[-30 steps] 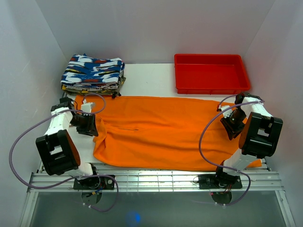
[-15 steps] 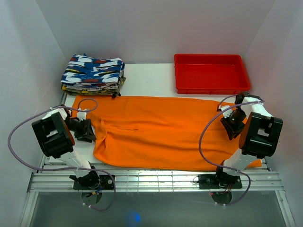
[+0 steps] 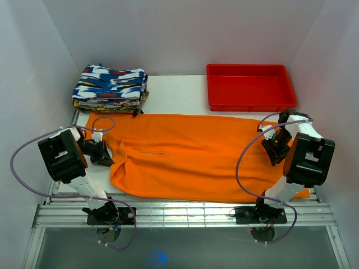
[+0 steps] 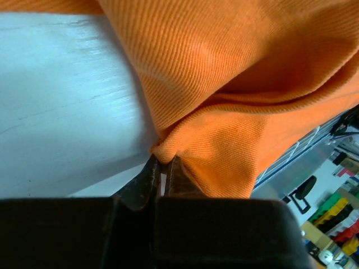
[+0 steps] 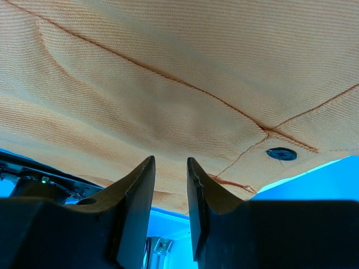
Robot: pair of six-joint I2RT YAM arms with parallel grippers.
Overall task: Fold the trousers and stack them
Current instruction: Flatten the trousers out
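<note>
The orange trousers (image 3: 190, 154) lie spread flat across the white table, waist end to the right. My left gripper (image 3: 105, 154) sits at their left edge. In the left wrist view it (image 4: 162, 162) is shut on a bunched fold of the orange cloth (image 4: 235, 73), low over the table. My right gripper (image 3: 275, 149) rests over the trousers' right end. In the right wrist view its jaws (image 5: 171, 163) stand a little apart with nothing between them, close to the cloth (image 5: 168, 73) near a dark button (image 5: 281, 153).
A stack of blue, white and red patterned folded clothes (image 3: 110, 87) sits at the back left. A red plastic tray (image 3: 212, 89) stands at the back right. White walls close in both sides. A metal rail (image 3: 179, 213) runs along the near edge.
My left arm has swung its elbow back and to the left, and its gripper has come down at the trousers' edge. The right arm has not moved.
</note>
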